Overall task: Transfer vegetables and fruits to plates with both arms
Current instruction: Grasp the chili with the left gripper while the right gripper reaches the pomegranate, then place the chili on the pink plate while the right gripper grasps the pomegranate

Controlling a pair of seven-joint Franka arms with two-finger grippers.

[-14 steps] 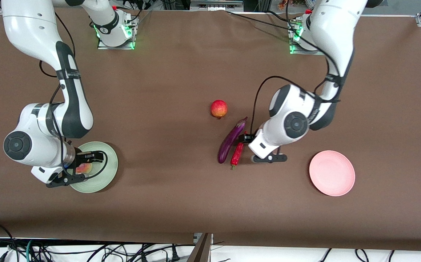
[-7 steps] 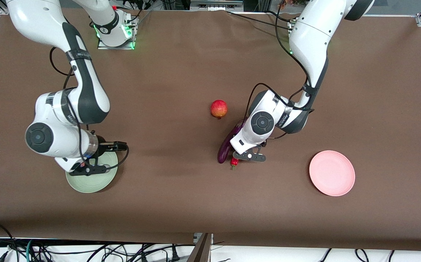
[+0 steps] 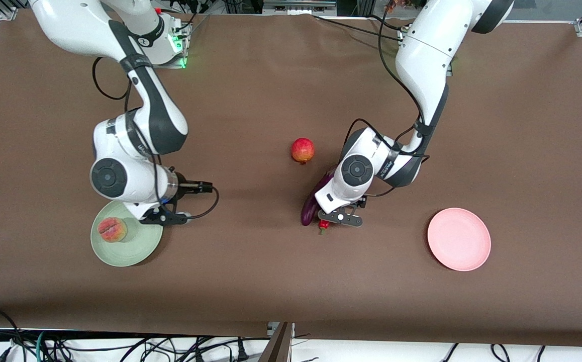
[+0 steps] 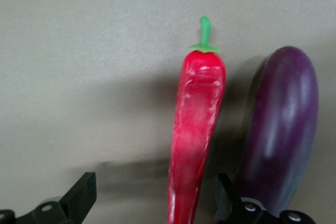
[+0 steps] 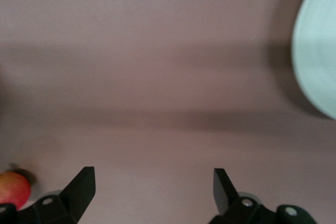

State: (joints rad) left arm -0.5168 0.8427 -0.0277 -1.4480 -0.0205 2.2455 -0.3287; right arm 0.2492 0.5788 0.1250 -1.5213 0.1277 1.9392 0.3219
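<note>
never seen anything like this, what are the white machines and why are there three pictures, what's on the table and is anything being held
The white machines are two robot arms bolted to a brown table, each ending in a two-finger gripper. The wide picture looks down from across the table; the two close-ups come from cameras on each arm's wrist.

The orange-pink creased peach lies on the pale green round plate. The round red fruit, long purple eggplant and slim red chili pepper lie on the table. The pale pink round plate holds nothing.

Nothing is held. The left gripper is open, straddling the chili. The right gripper is open over bare table beside the green plate.
</note>
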